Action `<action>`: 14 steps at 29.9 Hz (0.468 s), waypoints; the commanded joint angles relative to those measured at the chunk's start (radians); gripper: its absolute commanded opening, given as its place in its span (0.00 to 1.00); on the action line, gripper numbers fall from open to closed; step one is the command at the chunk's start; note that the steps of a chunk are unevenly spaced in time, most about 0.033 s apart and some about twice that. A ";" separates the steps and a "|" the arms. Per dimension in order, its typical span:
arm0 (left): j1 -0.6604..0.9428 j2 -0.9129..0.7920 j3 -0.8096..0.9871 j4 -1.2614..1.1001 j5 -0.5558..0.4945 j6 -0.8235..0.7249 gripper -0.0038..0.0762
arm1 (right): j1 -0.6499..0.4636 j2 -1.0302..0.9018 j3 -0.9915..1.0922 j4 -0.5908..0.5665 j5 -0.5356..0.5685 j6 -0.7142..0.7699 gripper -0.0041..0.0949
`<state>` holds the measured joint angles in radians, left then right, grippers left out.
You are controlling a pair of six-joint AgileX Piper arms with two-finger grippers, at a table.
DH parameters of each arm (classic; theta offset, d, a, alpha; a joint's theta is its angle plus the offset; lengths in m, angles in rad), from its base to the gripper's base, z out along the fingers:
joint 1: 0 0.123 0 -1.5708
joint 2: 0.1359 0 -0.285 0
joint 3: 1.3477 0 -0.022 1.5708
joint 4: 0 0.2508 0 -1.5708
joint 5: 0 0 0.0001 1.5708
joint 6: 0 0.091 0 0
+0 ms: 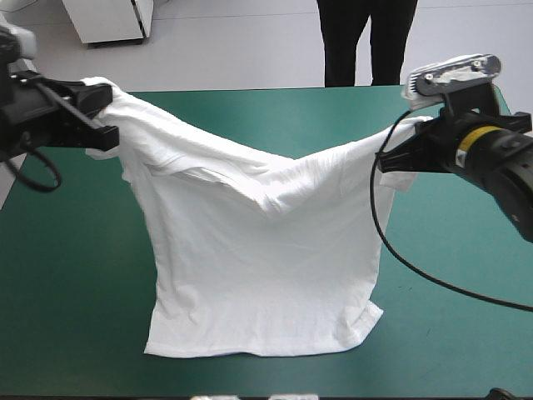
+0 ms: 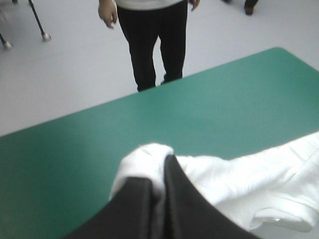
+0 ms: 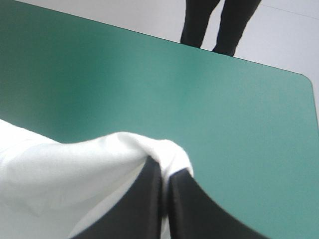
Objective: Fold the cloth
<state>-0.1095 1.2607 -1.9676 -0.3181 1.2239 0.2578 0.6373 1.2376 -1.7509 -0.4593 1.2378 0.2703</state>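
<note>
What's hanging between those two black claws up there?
The white T-shirt. In the high view it spans from the left gripper to the right gripper, sagging in the middle, its lower edge resting on the teal-green table.

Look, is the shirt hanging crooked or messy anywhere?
A bit. The T-shirt, held up by the left tool and right tool, sags in a deep dip at the middle, and its bottom edge rests wrinkled on the table. No tear or stain shows.
</note>
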 commanded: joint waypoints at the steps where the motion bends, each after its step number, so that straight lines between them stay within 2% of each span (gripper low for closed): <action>1: -0.007 0.078 -0.005 -0.009 -0.100 -0.011 0.04 | -0.014 0.064 -0.017 -0.100 -0.114 0.005 0.02; 5: -0.007 0.170 -0.005 -0.011 -0.150 -0.009 0.04 | -0.084 0.172 -0.017 -0.071 -0.199 0.005 0.02; 14: -0.007 0.392 -0.005 0.029 -0.255 -0.009 0.04 | -0.293 0.402 -0.032 0.139 -0.330 -0.058 0.02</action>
<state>-0.1095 1.6336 -1.9473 -0.2733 1.0741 0.2586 0.3984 1.6281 -1.7478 -0.3581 0.9965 0.2474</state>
